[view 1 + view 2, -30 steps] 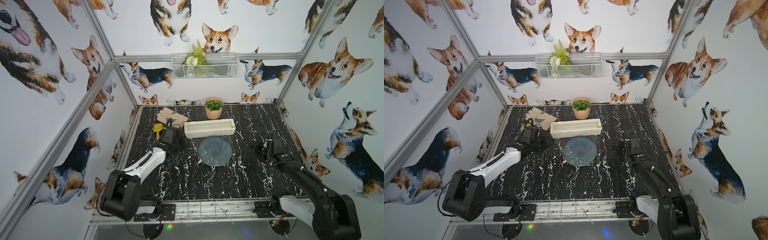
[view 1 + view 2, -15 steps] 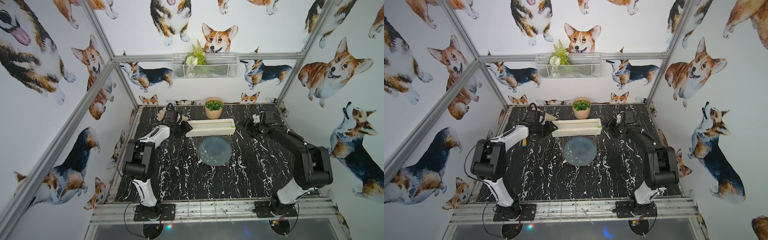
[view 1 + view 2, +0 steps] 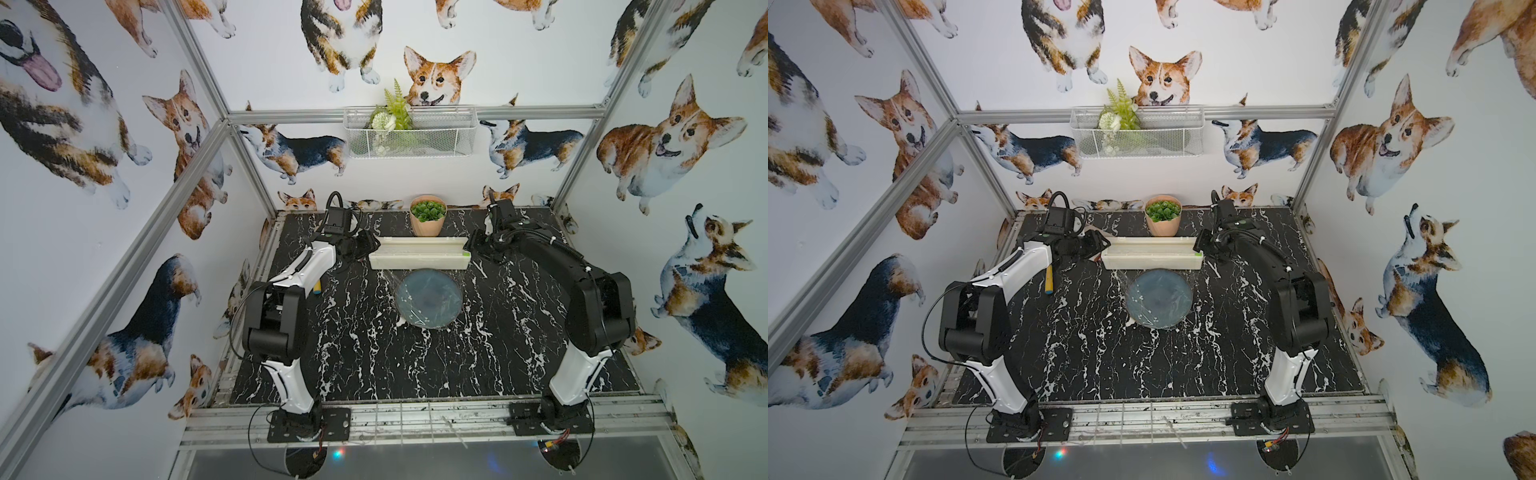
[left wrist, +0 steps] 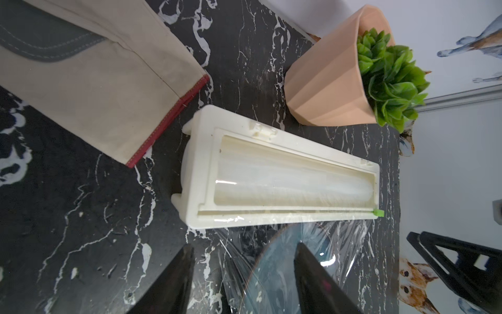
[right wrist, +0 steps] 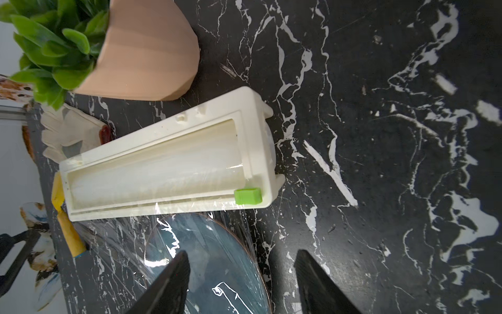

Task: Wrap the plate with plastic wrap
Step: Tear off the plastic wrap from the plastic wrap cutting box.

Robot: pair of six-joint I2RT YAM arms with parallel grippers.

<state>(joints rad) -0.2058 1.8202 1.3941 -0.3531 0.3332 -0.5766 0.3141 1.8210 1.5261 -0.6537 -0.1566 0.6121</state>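
1. The plate point(image 3: 428, 297) sits centre frame in both top views, flat on the table point(image 3: 353, 353), just below the box point(image 3: 419, 252).
2. The wrap point(image 4: 339, 239) comes out of the box's front slot and lies crinkled over the plate, spilling onto the table on both sides. The sheet is still joined to the roll.
3. Change: a second back both grippers sat lower in the frame, out to either side of the plate. Half a second back the left had swung up to its box end but the right was still short of its own; both are there now. The left gripper point(image 3: 368, 246) is at the box's left end, the right gripper point(image 3: 473, 248) at its right end. The box's left end has moved back, so the box now sits straight, and the plate has shifted slightly back too.
4. Jaws: both wrist views show the fingers well apart with nothing between them, on the left gripper point(image 4: 244, 246) and the right gripper point(image 5: 241, 252). Whether either touches the box cannot be told.
5. The green slider point(image 5: 247, 196) is parked at the box's right end, next to the right gripper.
6. Reading: the draw-out looks done. With both grippers off the sheet and at the box, the cut seems the step in hand. The right gripper would likely run the slider leftward while the left braces the far end. The edges are not yet tucked under the rim.
7. Risk: the box looks light, so it may skid and drag the sheet off the plate.
8. The glove point(image 4: 95, 81) lies off the box's left end and the pot point(image 3: 427, 222) stands just above it. Neither is involved.
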